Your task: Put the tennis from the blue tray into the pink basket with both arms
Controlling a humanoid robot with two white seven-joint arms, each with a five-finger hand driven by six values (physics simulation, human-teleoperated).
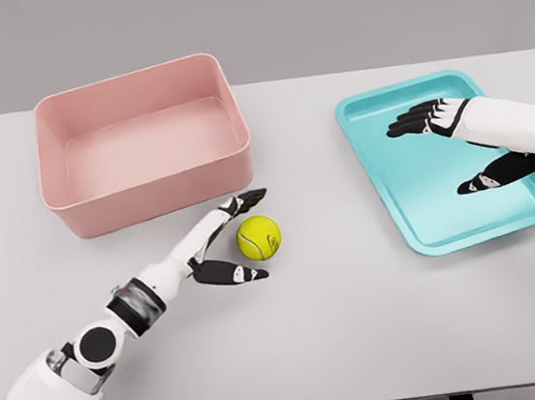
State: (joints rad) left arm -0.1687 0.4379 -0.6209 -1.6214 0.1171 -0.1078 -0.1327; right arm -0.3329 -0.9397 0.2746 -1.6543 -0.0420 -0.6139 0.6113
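Head view: a pale grey worktop (362, 335) fills the frame, seen from above and behind the two arms.
Tennis ball: the yellow-green tennis ball (258, 237) sits on the bare worktop, a little left of centre, below the basket's lower right corner and well apart from the tray.
Pink basket: the pink basket (82, 198) stands in the upper left of the frame, upright, its inside showing nothing but its own floor.
Blue tray: the blue tray (384, 195) lies at the right of the frame, turned slightly off square, holding no ball.
Left hand: the left hand (226, 241) reaches in from the lower left corner and sits just left of the ball; its fingers (246, 200) are spread apart, one dark finger group above the ball and the thumb below it, cupping the ball's left side; whether they touch it I cannot tell.
Right hand: the right hand (465, 141) comes in from the right edge and hovers over the tray; its fingers are spread wide and hold nothing.
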